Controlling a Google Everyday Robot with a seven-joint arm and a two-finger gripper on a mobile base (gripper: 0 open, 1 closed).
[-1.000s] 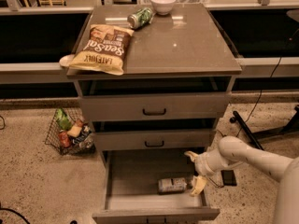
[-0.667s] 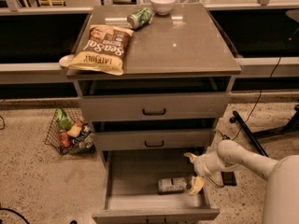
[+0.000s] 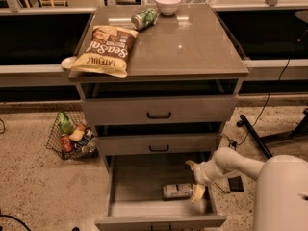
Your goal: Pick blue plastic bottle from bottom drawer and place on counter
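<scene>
In the camera view, you are looking down at a grey cabinet with its bottom drawer (image 3: pixel 137 179) pulled out toward you. The blue plastic bottle (image 3: pixel 176 191) lies on its side on the drawer floor, toward the front right, its long axis running from 9 to 3 o'clock.

Your gripper (image 3: pixel 194 179) sits inside the drawer at the bottle's 2 o'clock, reaching in from the right on the pale arm (image 3: pixel 240 162). Its 2 fingers are spread wide. One points toward 10 o'clock, well above the bottle. The other (image 3: pixel 198 192) points down at 6 o'clock, right against the bottle's right end; you cannot tell whether it touches. Nothing is clamped between them.

At 12 o'clock from the drawer, the 2 upper drawers are shut, each with a black handle (image 3: pixel 159 115). The counter (image 3: pixel 197 47) above carries a chip bag (image 3: pixel 107 51) at its left edge, overhanging the side slightly. At the back it also carries a green can (image 3: pixel 145 19) on its side, with a white bowl (image 3: pixel 167 4) at the can's 2 o'clock.

On the floor at 9 o'clock from the cabinet stands a wire basket (image 3: pixel 54 139) holding packaged snacks.
</scene>
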